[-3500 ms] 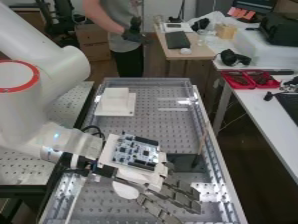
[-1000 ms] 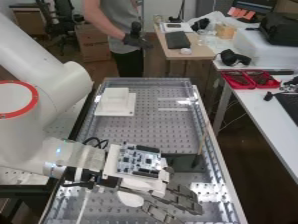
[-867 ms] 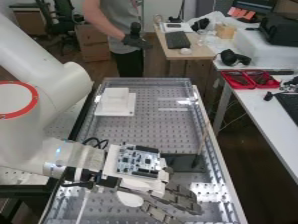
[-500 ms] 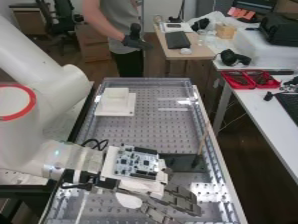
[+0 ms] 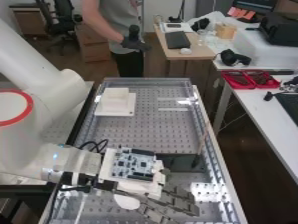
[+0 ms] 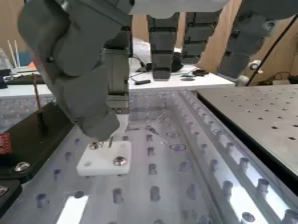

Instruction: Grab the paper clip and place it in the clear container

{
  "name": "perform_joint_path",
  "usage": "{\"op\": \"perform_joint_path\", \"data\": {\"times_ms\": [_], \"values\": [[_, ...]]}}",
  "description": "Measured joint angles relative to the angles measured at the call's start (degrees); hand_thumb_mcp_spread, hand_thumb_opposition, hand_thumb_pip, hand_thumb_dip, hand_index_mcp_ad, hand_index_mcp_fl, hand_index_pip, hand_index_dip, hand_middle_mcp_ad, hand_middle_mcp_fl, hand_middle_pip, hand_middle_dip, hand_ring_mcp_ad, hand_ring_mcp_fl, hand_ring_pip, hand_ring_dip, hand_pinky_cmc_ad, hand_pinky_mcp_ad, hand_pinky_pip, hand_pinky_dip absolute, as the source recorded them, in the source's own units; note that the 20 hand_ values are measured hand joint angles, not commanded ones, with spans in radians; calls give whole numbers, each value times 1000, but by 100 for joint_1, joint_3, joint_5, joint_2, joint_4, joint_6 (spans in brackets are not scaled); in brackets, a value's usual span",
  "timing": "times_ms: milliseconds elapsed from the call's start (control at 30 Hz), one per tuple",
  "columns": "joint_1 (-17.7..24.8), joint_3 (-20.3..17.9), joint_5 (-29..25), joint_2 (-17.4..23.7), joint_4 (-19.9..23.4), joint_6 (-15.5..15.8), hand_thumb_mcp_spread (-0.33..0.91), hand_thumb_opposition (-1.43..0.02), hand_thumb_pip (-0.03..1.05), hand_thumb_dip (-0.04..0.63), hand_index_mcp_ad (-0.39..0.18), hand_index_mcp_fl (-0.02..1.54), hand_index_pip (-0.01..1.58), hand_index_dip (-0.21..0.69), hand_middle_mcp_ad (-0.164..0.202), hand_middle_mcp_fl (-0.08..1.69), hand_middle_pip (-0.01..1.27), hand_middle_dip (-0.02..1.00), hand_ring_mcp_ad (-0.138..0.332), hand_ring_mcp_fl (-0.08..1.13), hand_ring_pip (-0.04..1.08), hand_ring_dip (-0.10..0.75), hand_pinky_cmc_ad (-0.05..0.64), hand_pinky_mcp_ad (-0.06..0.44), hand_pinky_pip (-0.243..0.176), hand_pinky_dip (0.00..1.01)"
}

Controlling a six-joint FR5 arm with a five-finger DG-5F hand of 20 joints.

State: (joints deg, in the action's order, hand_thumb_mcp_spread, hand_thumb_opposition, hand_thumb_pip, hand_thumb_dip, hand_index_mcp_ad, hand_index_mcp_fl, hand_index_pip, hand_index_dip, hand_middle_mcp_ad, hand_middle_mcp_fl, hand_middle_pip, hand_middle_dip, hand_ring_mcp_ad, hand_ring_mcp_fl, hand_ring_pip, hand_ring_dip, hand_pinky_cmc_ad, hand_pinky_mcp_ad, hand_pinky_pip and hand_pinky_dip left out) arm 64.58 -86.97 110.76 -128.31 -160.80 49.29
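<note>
High view: soft, fairly bright room light; white arm (image 5: 43, 65) gently shaded, hand (image 5: 176, 201) dull; glare patches on perforated bench top (image 5: 146, 132), strongest towards near end; floor (image 5: 236, 150) beside white side table (image 5: 263, 112) dark. Wrist view: hand (image 6: 83, 90) shaded against brighter background; reflected light in white streaks along bench top; screws (image 6: 120, 161) glinting.

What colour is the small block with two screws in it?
The block is white; it shows best in the wrist view.

The bench (image 5: 149, 132) is gleaming like glossy metal, the screw (image 6: 120, 161) is shining, and the block (image 6: 96, 168) and hand (image 5: 181, 201) are looking like matt plastic.
</note>
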Motion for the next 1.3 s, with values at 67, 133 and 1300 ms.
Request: {"op": "perform_joint_path", "data": {"times_ms": [67, 133, 1300], "values": [[0, -13, -2, 2, 21, -4, 435, -841, 719, 267, -241, 361, 1412, 26, 73, 176, 119, 220, 115, 12, 96, 119, 349, 297, -12, 279], [0, -32, -5, 8, 49, -6, 431, -841, 724, 265, -241, 358, 1412, 26, 75, 176, 119, 220, 115, 10, 96, 119, 349, 293, -12, 279], [-38, -247, -34, 61, 748, -640, 443, -937, 658, 265, -218, 616, 1391, 12, 75, 300, 120, 220, 101, 52, 101, 119, 332, 279, 37, 239]]}}
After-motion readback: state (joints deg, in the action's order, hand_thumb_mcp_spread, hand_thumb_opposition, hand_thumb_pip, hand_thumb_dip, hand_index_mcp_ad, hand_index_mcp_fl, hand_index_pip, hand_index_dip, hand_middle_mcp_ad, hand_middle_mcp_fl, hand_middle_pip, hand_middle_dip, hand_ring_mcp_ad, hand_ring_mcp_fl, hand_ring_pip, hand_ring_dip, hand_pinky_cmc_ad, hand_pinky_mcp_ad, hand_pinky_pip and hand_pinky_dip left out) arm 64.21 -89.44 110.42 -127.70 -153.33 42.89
